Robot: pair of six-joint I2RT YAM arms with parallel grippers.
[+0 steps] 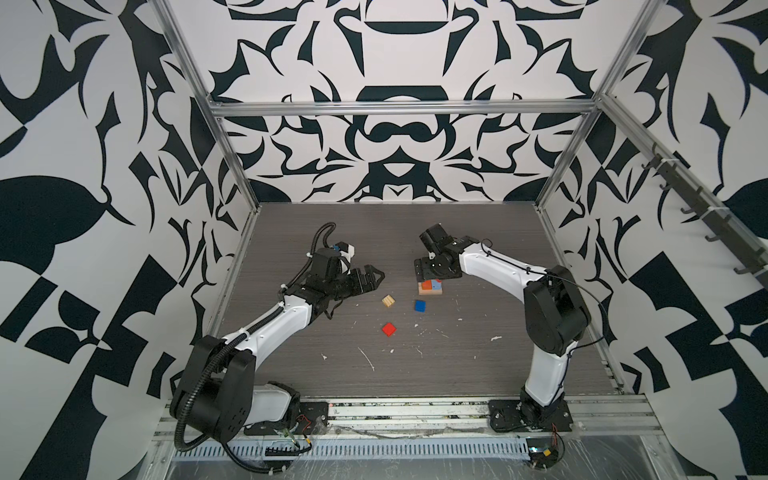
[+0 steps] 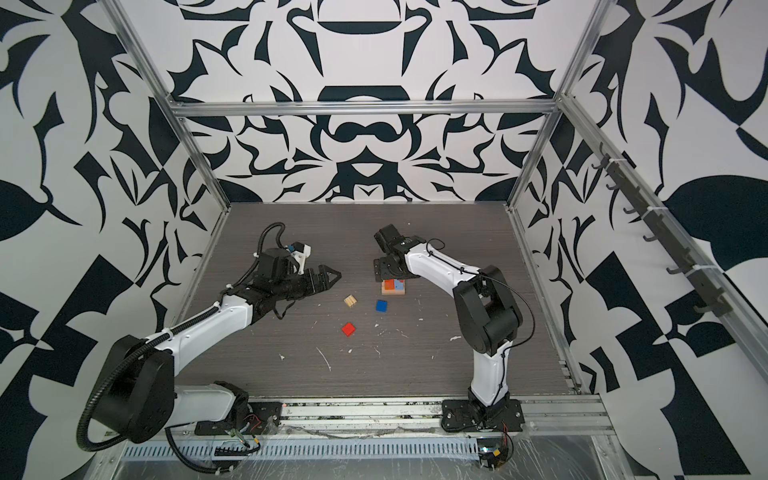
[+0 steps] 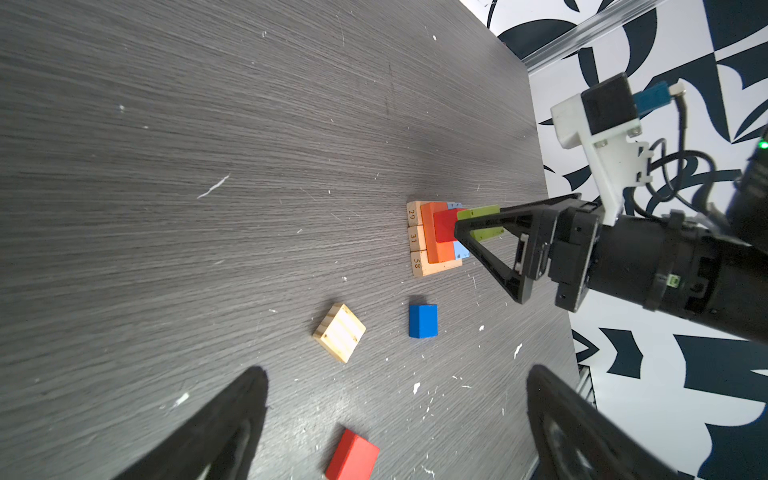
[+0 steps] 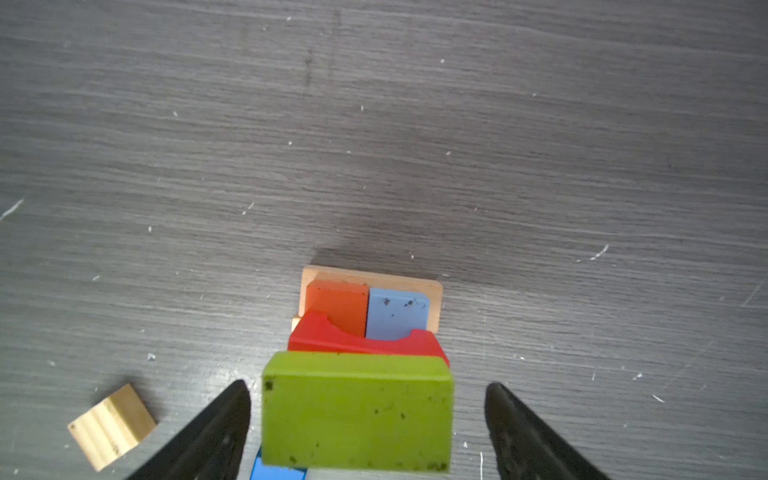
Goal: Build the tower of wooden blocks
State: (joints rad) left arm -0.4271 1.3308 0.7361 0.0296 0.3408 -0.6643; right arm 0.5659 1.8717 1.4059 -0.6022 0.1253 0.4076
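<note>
numbers | 29; 31; 58 | one apiece on left-facing ends of three tan base blocks (image 3: 415,238) under wood block tower (image 3: 441,232) | legible in left wrist view only

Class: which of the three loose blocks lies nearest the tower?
The dark blue cube sits closest to the tower; the tan block and red block lie farther off.

Both arms outstretched, left gripper (image 1: 376,276) slanted, right gripper (image 4: 368,387) downward, fingers (image 4: 216,428) of both spread.
</note>
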